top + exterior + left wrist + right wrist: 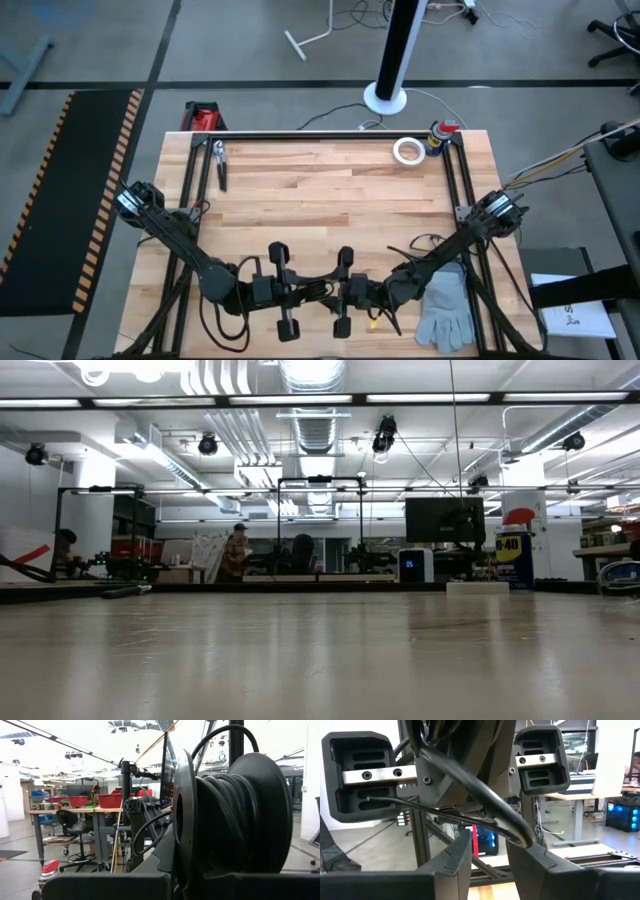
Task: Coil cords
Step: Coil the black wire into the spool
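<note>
Cord (pixel 384 322): thin black strands with a yellow bit lie loose on the table at its near edge, just beside the right gripper and between it and the glove. How the strands are looped cannot be made out.
Right gripper (pixel 343 290): low over the near edge of the table, pointing across at the left gripper, fingers nearly closed, a black cord between their tips.
Left gripper (pixel 282 288): opposite it, also low at the near edge. The right wrist view shows its wide outer parts on either side of its body.
Arms: both reach in from the table's side rails, bent at the elbow, and meet near the middle of the near edge.
Reel (pixel 235 825): a black reel wound with black cable fills the left wrist view. It cannot be told whether this is part of the right arm.
Glove (pixel 446 305): grey, flat by the right arm.
Tape roll (pixel 407 151): white, at the far edge, near a spray can (pixel 443 130).
Pliers (pixel 219 165): far left corner.
Table (pixel 320 200): pale wood planks.
</note>
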Robot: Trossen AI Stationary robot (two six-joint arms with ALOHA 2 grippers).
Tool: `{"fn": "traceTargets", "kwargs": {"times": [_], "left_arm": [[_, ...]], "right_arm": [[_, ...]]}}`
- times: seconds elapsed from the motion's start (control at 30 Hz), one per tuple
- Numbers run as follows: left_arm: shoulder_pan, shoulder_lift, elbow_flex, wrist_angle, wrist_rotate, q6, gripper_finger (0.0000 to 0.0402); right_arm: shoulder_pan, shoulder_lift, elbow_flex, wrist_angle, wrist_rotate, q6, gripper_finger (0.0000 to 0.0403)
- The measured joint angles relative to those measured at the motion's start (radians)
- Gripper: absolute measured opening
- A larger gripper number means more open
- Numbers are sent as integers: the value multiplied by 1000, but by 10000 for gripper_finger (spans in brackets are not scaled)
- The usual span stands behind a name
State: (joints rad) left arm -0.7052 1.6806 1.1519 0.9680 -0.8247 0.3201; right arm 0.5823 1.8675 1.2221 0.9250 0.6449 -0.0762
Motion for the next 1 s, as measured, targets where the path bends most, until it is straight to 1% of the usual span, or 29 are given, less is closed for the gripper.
{"fn": "traceTargets", "kwargs": {"times": [0.1, 0.23, 0.43, 0.53, 0.7, 0.77, 0.9, 1.0], "left_arm": [[0, 0, 0, 0, 2, 0, 0], [0, 0, 0, 0, 3, 0, 0], [0, 0, 0, 0, 3, 0, 0], [0, 0, 0, -1, 3, 0, 0], [0, 0, 0, 0, 4, 1, 0], [0, 0, 0, 0, 4, 1, 0], [0, 0, 0, 0, 3, 3, 0], [-4, 0, 0, -5, -7, 4, 0]], "right_arm": [[-5, 0, 0, 0, -5, 9, 107], [-14, 0, 0, 3, -59, 19, 102], [-23, 0, 1, 8, -61, 32, 87], [-25, 0, 1, 12, -61, 28, 68], [-25, 0, 1, 4, -61, 6, 13], [-24, 0, 1, -2, -59, -6, 5], [-22, -2, 2, -53, -17, -18, 3], [-7, -20, 1, -149, 73, -33, 2]]}}
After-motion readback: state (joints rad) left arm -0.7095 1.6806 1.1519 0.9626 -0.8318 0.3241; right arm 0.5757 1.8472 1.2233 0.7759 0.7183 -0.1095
